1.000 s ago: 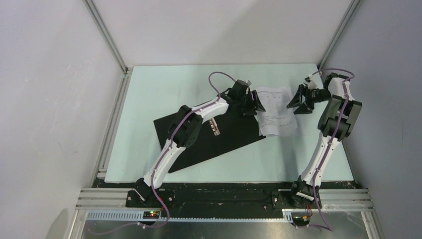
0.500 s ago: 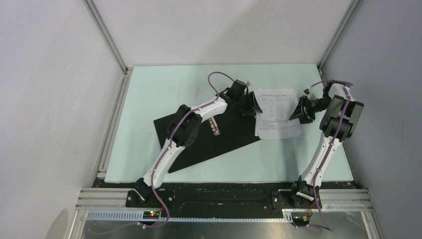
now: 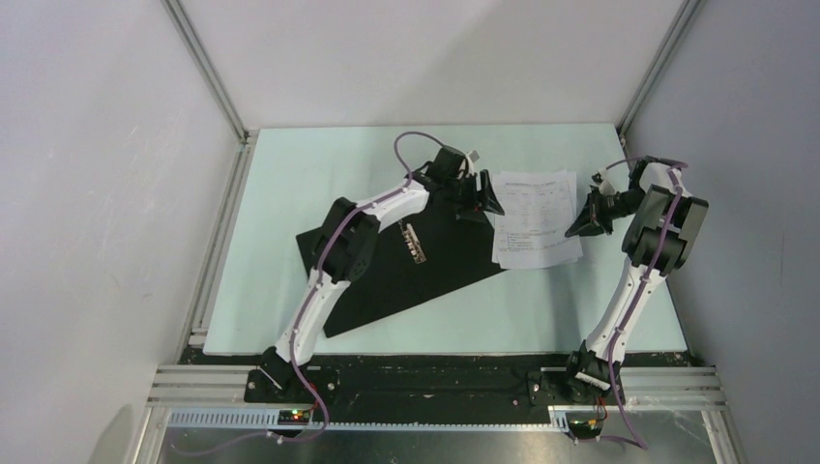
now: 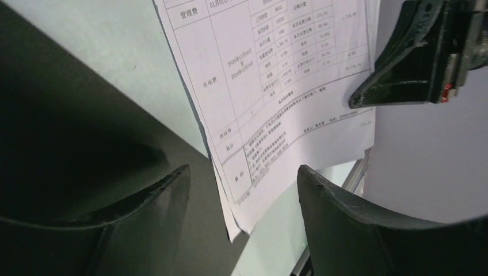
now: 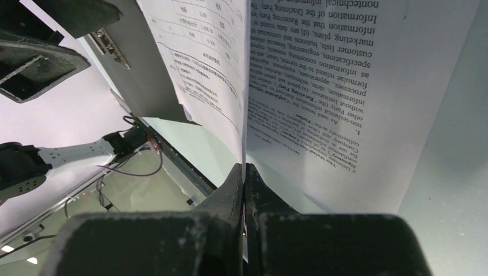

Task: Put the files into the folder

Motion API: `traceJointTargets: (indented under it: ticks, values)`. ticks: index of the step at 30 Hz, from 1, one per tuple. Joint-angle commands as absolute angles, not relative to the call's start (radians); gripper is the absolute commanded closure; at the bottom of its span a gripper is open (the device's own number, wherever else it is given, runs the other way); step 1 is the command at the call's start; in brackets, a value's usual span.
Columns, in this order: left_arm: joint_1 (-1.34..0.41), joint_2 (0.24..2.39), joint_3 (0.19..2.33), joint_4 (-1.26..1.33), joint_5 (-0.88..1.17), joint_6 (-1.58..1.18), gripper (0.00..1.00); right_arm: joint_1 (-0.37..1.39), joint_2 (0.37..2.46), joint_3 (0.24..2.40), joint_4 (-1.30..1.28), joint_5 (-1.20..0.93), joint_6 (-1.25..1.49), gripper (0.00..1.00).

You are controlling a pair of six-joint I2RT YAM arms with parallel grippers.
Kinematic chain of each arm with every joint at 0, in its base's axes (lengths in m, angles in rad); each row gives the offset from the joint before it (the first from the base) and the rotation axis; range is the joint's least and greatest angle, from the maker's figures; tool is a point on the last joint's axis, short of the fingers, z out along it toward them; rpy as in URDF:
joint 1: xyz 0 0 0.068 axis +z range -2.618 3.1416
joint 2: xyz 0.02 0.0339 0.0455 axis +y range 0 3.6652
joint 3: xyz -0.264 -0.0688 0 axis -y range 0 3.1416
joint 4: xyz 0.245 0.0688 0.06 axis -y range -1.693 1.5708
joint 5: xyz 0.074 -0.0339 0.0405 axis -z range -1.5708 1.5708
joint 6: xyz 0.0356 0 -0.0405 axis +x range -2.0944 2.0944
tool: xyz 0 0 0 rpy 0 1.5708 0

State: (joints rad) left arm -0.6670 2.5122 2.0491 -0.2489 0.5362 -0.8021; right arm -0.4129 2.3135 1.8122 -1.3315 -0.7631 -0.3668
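Now, paper pinched

The folder [image 3: 406, 275] lies open and black on the table [image 3: 319, 174]. The files [image 3: 537, 217] sit at its edge, thin and floppy. The right gripper [image 3: 585, 224] pinches their far edge, perhaps only one sheet. The left gripper [image 3: 483, 198] gapes wide.

Both arms stretch forward with elbows bent. The left pincer [image 3: 481, 198] points rightward, its jaws spread wide apart; the right pincer [image 3: 585, 220] faces left toward it, jaws pressed tightly together.
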Motion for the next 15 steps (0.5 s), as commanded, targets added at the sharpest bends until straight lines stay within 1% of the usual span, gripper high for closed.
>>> traceJointTargets:
  ticks: [1, 6, 8, 12, 15]
  values:
    - [-0.645, 2.357, 1.99, -0.26, 0.675, -0.734, 0.27, -0.432, 2.301, 1.813, -1.388, -0.872, -0.372, 1.0]
    - [-0.65, 2.31, 1.86, -0.25, 0.818, -0.769, 0.27, -0.454, 2.309, 1.777, -1.405, -1.0, -0.359, 1.0]
    - [-0.651, 2.286, 1.797, -0.229, 0.847, -0.77, 0.27, -0.459, 2.317, 1.75, -1.394, -1.022, -0.329, 1.0]
    - [-0.663, 2.264, 1.764, -0.196, 0.927, -0.773, 0.27, -0.461, 2.332, 1.711, -1.375, -1.034, -0.286, 1.0]
    - [-0.686, 2.264, 1.739, -0.192, 0.946, -0.77, 0.27, -0.47, 2.345, 1.694, -1.365, -1.043, -0.262, 1.0]
